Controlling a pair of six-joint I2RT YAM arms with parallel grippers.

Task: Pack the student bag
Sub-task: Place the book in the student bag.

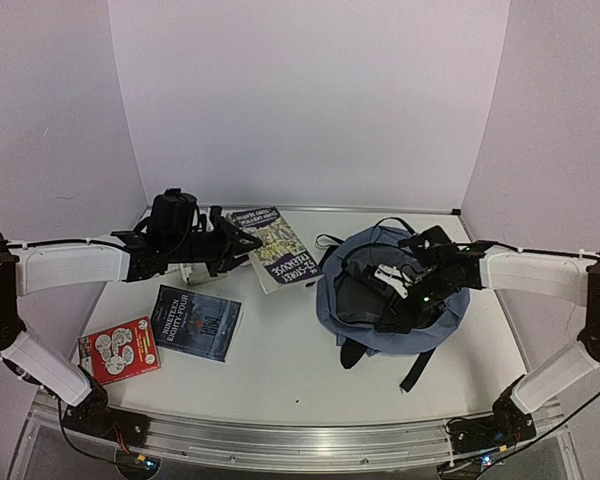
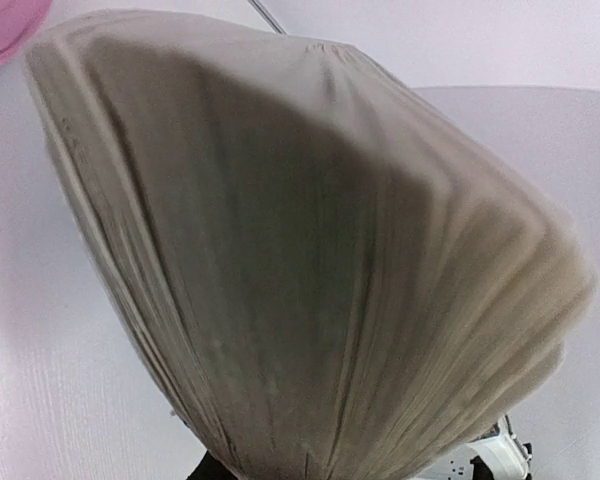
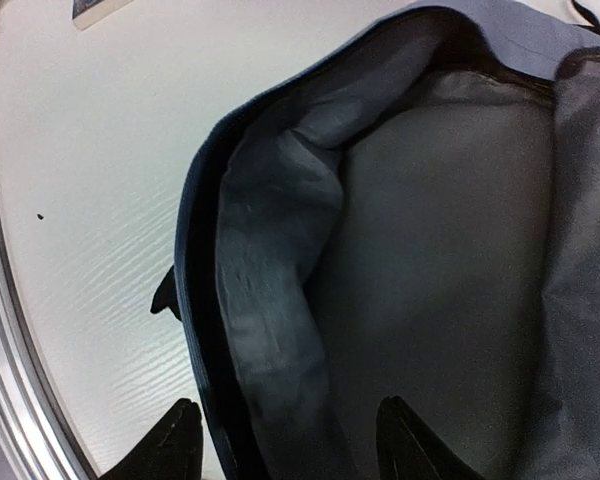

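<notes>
The blue-grey student bag [image 1: 380,345] lies at the right with its main compartment gaping open. My right gripper [image 1: 390,305] is over the opening. In the right wrist view it [image 3: 295,445] is open, one finger outside and one inside, and the bag's rim [image 3: 205,330] runs between them. The dark lining looks empty. My left gripper [image 1: 242,240] is at the left edge of a purple-and-yellow book [image 1: 280,245] at the back centre. In the left wrist view the book's fanned page edges [image 2: 310,260] fill the frame and hide the fingers.
A dark blue book [image 1: 195,322] and a red book [image 1: 120,350] lie at the front left. A white object [image 1: 192,270] sits under the left arm. A pink pencil case [image 2: 2,28] shows at one corner. White walls close the back and sides.
</notes>
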